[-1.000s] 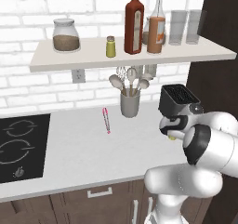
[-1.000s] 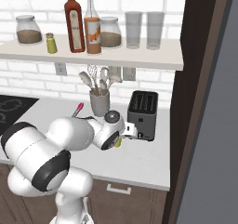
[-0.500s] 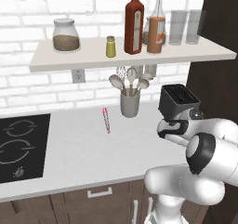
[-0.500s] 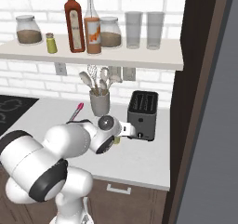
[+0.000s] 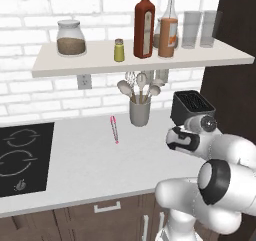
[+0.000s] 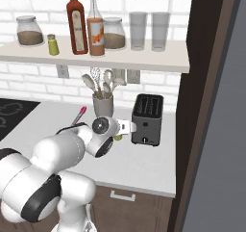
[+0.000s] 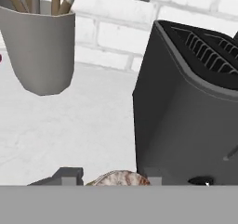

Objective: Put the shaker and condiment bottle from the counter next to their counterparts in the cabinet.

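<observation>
The hand (image 7: 111, 180) sits low over the surface (image 7: 69, 135), just in front of the toaster (image 7: 186, 116), with its two dark fingertips close together on either side of a mottled grey cap. That cap looks to be the top of the shaker (image 7: 122, 176), so the hand appears narrowed onto it in a grip. Whether the shaker rests on the surface or is lifted clear cannot be told. From the right base view a sliver of yellow-green (image 6: 117, 138) peeks out under the wrist, beside the toaster's lower corner. The shaker seems to stand upright, long axis vertical and cap toward the camera on the hand, which suits carrying it up without spilling. The sauce bottle (image 5: 168, 32) stands upright on the shelf (image 5: 75, 65), spout up, right beside the taller red bottle (image 5: 144, 25), so that half of the job looks done. The twin shaker (image 5: 119, 50) stands left of the red bottle, with bare board around it where this one should go. The utensil pot (image 7: 42, 51) stands off to one side of the toaster.
</observation>
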Available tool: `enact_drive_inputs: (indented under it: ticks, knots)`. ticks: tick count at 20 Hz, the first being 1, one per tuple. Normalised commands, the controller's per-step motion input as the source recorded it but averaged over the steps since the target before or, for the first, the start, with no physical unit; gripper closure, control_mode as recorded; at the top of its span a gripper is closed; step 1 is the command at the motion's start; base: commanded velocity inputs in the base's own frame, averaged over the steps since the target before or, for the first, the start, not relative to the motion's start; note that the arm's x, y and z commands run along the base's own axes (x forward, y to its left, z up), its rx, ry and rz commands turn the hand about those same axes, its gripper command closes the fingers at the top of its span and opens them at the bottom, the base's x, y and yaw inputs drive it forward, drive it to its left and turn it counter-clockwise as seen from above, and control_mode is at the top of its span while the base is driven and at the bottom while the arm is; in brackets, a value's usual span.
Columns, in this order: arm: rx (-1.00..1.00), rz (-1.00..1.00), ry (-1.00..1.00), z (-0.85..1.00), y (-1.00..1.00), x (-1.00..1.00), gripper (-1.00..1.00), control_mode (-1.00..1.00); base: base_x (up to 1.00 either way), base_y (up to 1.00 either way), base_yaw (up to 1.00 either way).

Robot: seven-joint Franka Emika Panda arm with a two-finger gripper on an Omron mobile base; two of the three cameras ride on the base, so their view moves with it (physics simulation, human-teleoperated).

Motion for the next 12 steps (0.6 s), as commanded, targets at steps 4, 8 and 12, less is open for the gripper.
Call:
enact_drive_inputs:
  ticks: [4,8,12]
  knots:
    - [-0.06,0.01,-0.01,0.45,0.22,0.0,1.0,-1.0,0.0,0.0,0.0]
    - [-0.06,0.03,0.0,0.49,0.2,0.0,1.0,-1.0,0.0,0.0,0.0]
    - [-0.03,0.03,0.0,0.54,0.19,0.0,1.0,-1.0,0.0,0.0,0.0]
